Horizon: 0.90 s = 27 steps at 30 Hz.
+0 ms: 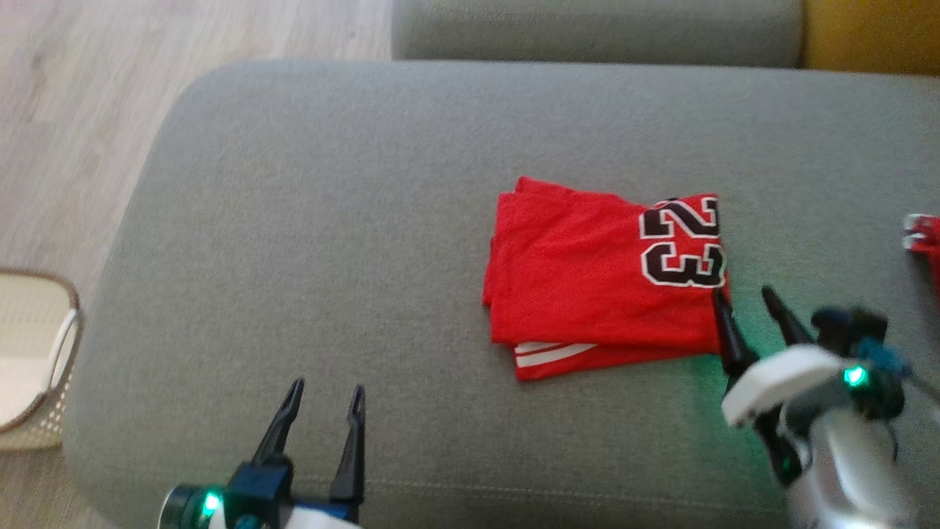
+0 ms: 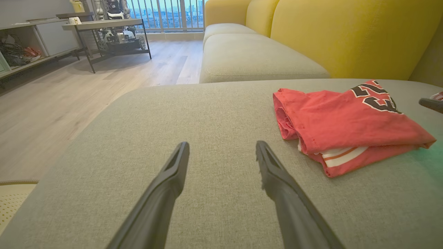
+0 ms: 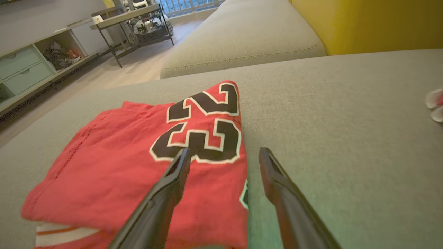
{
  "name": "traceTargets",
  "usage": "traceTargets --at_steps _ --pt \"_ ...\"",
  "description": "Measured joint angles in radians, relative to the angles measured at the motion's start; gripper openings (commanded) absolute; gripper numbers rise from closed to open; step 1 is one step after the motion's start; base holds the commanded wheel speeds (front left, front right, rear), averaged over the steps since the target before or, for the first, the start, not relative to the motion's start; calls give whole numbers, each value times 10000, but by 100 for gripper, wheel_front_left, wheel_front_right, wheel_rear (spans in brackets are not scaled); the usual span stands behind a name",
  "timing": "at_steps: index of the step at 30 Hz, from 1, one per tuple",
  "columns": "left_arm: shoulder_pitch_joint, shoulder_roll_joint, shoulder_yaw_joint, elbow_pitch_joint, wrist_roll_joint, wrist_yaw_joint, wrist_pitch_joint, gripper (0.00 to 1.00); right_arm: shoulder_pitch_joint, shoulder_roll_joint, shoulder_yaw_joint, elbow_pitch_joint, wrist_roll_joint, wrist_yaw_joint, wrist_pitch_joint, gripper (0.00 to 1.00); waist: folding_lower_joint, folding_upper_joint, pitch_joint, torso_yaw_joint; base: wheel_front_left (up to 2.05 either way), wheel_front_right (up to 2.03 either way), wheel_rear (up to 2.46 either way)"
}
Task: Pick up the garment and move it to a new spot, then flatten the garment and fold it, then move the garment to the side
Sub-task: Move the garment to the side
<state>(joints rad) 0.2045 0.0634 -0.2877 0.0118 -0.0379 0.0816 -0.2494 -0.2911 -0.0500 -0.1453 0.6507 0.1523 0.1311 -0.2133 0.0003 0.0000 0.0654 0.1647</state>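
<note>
The garment (image 1: pixel 587 272) is a red jersey with a black and white number, lying folded into a neat rectangle on the grey sofa cushion (image 1: pixel 330 257). A white-striped hem sticks out at its near edge. My right gripper (image 1: pixel 742 290) is open at the jersey's right near corner, one finger over the cloth (image 3: pixel 114 173) and one over bare cushion, holding nothing. In the right wrist view the gap of the right gripper (image 3: pixel 225 154) straddles the jersey's right edge. My left gripper (image 1: pixel 327 389) is open and empty over the cushion's front left, well apart from the jersey (image 2: pixel 342 121).
A woven basket (image 1: pixel 37 360) stands on the wooden floor left of the cushion. Another red and white item (image 1: pixel 924 235) lies at the cushion's right edge. A second grey cushion (image 1: pixel 595 29) and a yellow backrest (image 2: pixel 346 31) lie beyond.
</note>
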Motion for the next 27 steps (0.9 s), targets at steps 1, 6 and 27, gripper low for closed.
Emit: traceTargets --at_steps 1,6,27 --pt "-149 -4 -63 17 17 -10 0 100 -370 -88 -59 305 15 0 167 100 0 0 105 48 0 0 0" --pt "-517 -23 -230 209 12 -23 -2 100 -1772 -535 -351 1843 -63 0 940 100 0 0 565 282 0 0 0" --pt "-1148 -50 -232 362 -82 165 -2 100 -3128 -980 1045 2844 -159 0 1020 0 -2 0 1202 -1004 0 0 0"
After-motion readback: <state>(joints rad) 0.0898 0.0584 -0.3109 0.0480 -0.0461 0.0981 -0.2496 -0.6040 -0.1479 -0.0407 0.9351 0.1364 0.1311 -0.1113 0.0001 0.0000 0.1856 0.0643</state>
